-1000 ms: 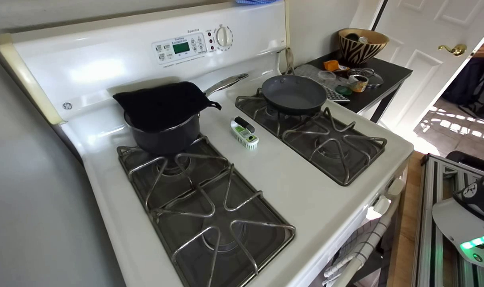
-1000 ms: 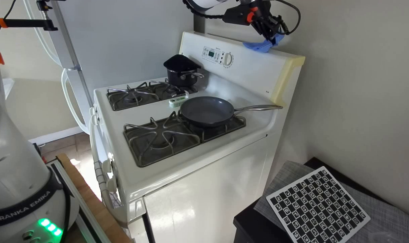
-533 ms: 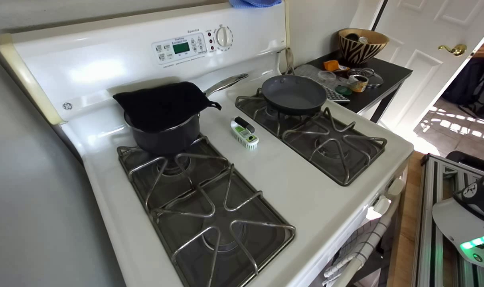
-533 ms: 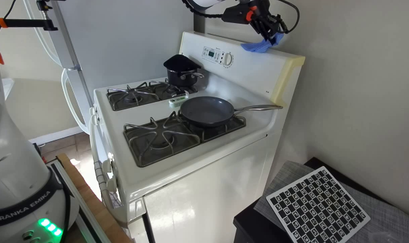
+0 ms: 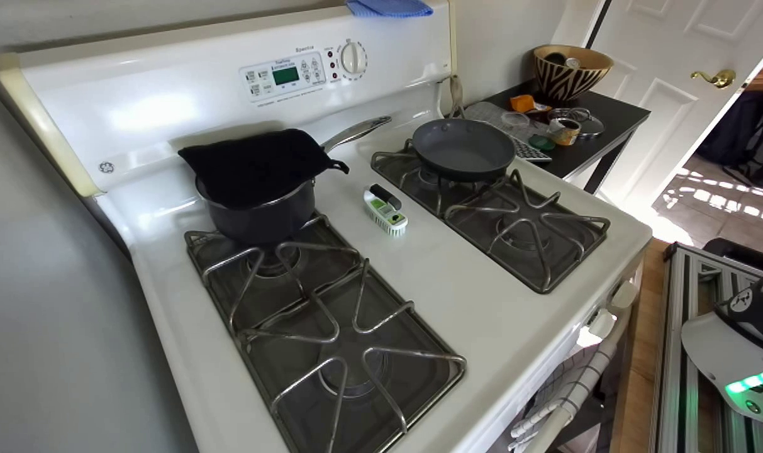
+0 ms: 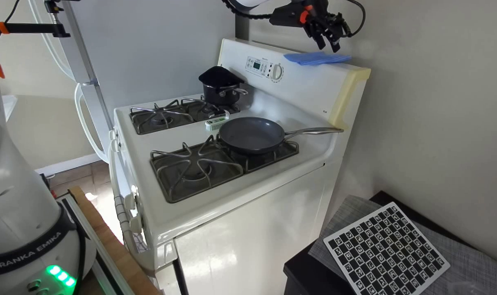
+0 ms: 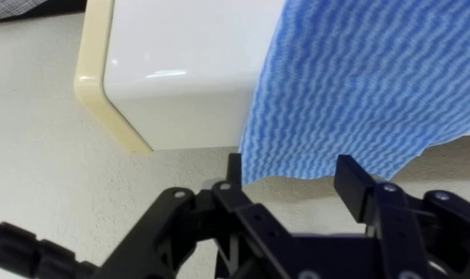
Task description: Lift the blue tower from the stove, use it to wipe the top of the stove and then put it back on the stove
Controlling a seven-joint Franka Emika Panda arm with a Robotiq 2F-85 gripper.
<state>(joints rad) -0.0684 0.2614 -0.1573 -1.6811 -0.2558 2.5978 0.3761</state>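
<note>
The blue tower is a striped blue cloth (image 6: 314, 58) lying spread on top of the back panel of the white stove (image 5: 444, 277). In an exterior view the cloth (image 5: 390, 7) shows at the upper edge of the picture, draped a little over the panel's front. Just above it, my gripper (image 6: 328, 46) stands open and apart from it. The wrist view has the gripper (image 7: 289, 156) with fingers wide apart and nothing gripped. Past the fingertips, the cloth (image 7: 355, 85) hangs over the panel's rear edge towards the wall.
A dark pot (image 5: 261, 211) under a black cloth (image 5: 255, 163) sits on a back burner. A grey pan (image 6: 252, 135) stands on another burner, handle towards the panel. Between the grates lies a green-and-white brush (image 5: 385, 211). The wall (image 7: 37, 155) rises close behind the panel.
The cloth was pinched and bunched in my gripper and shifted slightly along the panel top. Now the jaws have opened, the gripper is a bit higher, and the cloth lies flat.
</note>
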